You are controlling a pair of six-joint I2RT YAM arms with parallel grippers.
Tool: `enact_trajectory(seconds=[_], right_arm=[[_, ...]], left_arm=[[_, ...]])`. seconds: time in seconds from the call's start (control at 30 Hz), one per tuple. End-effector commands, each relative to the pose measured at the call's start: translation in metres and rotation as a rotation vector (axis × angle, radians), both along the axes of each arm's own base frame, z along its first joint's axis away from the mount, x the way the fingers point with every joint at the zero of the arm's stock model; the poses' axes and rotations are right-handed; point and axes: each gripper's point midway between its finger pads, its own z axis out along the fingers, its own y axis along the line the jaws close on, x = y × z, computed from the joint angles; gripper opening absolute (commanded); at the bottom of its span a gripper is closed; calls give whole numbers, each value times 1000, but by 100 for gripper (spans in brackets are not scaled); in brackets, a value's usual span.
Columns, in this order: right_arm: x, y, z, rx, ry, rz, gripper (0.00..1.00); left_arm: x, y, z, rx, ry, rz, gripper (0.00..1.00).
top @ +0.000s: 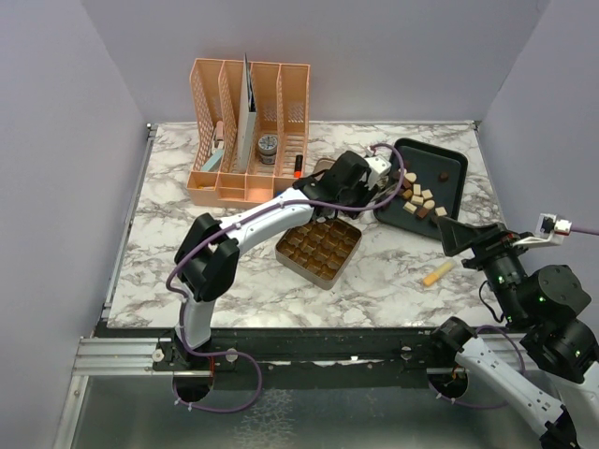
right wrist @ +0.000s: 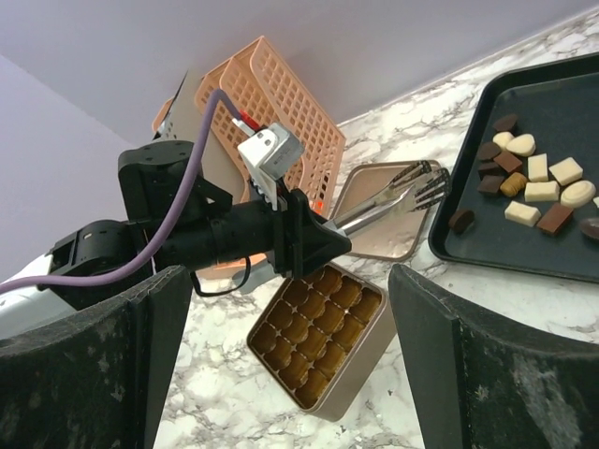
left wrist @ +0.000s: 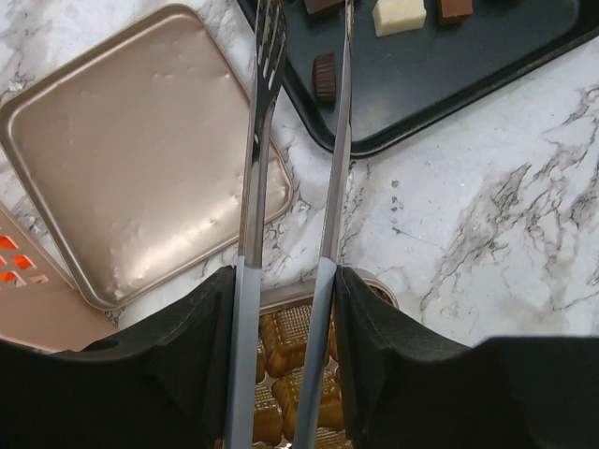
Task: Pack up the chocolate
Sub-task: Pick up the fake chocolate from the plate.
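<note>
The chocolate [top: 419, 198], small dark, light-brown and cream pieces, lies on a black tray [top: 451, 168] at the back right. My left gripper [top: 354, 180] is shut on metal tongs [left wrist: 251, 187], whose tips reach over the tray's near-left edge. In the left wrist view one dark chocolate [left wrist: 325, 77] lies between the two tong arms, and a cream piece [left wrist: 399, 16] lies farther in. The square gold tin [top: 318, 248] stands open below the left gripper [left wrist: 285, 273], its moulded cells showing. My right gripper [right wrist: 292, 273] hangs open at the right, above the table, holding nothing.
The tin's gold lid [left wrist: 140, 159] lies flat between the tray [left wrist: 468, 75] and a peach desk organizer [top: 248, 131] at the back. A small yellowish stick [top: 438, 273] lies on the marble near the right arm. Grey walls close in the table.
</note>
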Motion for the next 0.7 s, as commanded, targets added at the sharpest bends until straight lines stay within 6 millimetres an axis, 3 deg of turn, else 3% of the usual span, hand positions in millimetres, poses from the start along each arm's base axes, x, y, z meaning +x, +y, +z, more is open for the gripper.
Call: enact_trajectory(seconds=[0.0,0.23,0.4,0.67], right_arm=[[0,-6,-5,2,21,-30,91],[-4,-9,-2,-1,14,-30,90],[-5,-10,-5,-3,21,-30,90],[-12,-20,-3,23,2,-53,90]], left_arm=[[-4,-5,-6,-8,43,18,47],[-7,-17,-7,-18,55,15,46],[-6,-20,-24,4,81,33,44],[-5,-24,-31,31,73,43,44]])
